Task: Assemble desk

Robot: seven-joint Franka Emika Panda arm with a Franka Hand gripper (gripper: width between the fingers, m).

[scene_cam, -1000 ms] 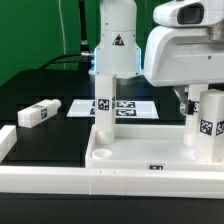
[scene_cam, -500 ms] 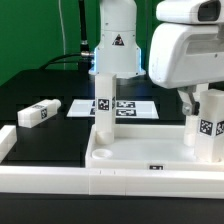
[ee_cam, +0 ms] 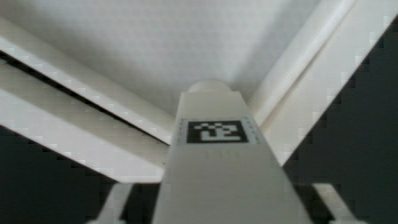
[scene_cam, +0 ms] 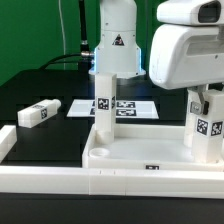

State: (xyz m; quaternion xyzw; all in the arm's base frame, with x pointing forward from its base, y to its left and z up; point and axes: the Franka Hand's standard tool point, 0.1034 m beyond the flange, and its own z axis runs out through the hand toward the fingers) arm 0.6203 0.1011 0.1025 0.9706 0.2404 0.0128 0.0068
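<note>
The white tray-like tabletop [scene_cam: 130,152] lies in the middle of the exterior view. One white leg [scene_cam: 104,108] stands upright at its far corner toward the exterior view's left. A second tagged leg [scene_cam: 205,130] stands upright at the tray's side toward the exterior view's right. My gripper [scene_cam: 205,97] is directly above this leg and straddles its top. In the wrist view the leg [ee_cam: 222,150] runs between my fingers [ee_cam: 121,200], and my gripper [ee_cam: 222,208] is closed on it. The tabletop [ee_cam: 178,40] lies beyond. A third leg [scene_cam: 35,113] lies loose on the black table.
The marker board [scene_cam: 128,107] lies flat behind the tray. A long white border rail [scene_cam: 50,181] runs along the front, with another rail piece [scene_cam: 5,140] at the exterior view's left. The robot base [scene_cam: 117,40] stands at the back.
My hand has turned a little in place. The leg under it still stands at the tray's side.
</note>
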